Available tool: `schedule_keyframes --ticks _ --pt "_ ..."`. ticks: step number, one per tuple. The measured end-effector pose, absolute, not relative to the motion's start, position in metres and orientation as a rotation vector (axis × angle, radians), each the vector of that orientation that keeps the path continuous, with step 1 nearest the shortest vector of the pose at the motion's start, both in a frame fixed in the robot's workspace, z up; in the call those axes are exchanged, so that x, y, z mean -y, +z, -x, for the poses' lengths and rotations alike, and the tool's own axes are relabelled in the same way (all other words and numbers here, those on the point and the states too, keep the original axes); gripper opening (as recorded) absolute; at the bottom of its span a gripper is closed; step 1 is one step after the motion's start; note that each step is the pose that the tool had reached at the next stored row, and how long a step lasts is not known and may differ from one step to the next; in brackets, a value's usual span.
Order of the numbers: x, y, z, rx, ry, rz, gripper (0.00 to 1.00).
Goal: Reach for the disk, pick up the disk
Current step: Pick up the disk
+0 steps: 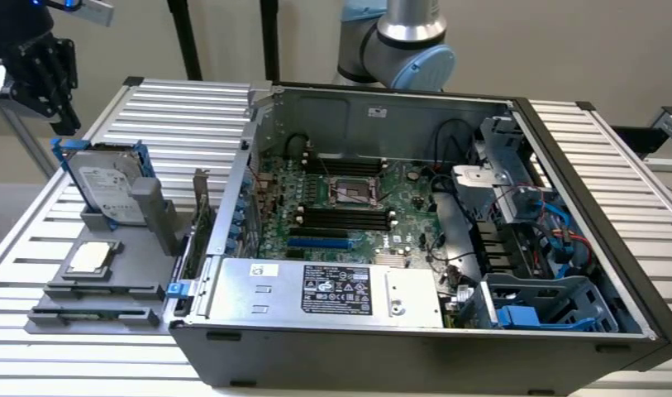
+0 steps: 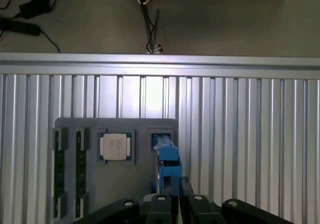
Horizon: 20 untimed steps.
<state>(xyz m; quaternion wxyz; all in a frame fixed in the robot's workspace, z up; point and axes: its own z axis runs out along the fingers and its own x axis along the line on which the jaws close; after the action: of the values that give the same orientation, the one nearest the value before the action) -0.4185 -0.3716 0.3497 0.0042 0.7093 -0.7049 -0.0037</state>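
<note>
Gripper: black robot gripper [image 1: 60,120] hangs in the air above the disk, touching nothing and holding nothing; how far open it stands I cannot tell.
Disk: silver-grey metal hard drive with a white printed label in a bright blue plastic carrier [image 1: 104,184]. It stands on edge, roughly upright, in a slot of the grey plastic holder tray [image 1: 98,294], label facing the exterior camera.
Disk against gripper: apart, with clear air between them. In the exterior view the gripper sits higher and a little toward the exterior view's left of the blue top edge. In the wrist view that narrow blue edge [image 2: 167,164] lies nearly in line with the gripper [image 2: 178,196].
Doing the reach well: my judgement is to come straight down, centred over the thin top edge, and to grip the flat faces, not the blue frame ends.
Neighbours: small square silver chip [image 1: 91,258] lies flat in the same tray, near the disk; the open dark grey computer case [image 1: 424,351] stands just beside the tray.
Support: ribbed aluminium table [image 1: 600,141].
</note>
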Motion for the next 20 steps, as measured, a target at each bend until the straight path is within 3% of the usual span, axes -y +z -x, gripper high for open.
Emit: schedule_keyframes --ticks 1,2,6,9,10,20 --pt "0.372 0.350 0.419 2.209 -0.012 -2.222 0.24" --pt "0.372 0.350 0.419 2.209 -0.012 -2.222 0.24" --pt "0.372 0.349 0.419 2.209 -0.012 -2.222 0.47" --pt "0.373 0.346 0.419 2.209 -0.012 -2.222 0.53" --pt "0.374 0.344 0.419 2.209 -0.012 -2.222 0.60" --pt "0.384 0.326 0.418 2.209 -0.012 -2.223 0.60"
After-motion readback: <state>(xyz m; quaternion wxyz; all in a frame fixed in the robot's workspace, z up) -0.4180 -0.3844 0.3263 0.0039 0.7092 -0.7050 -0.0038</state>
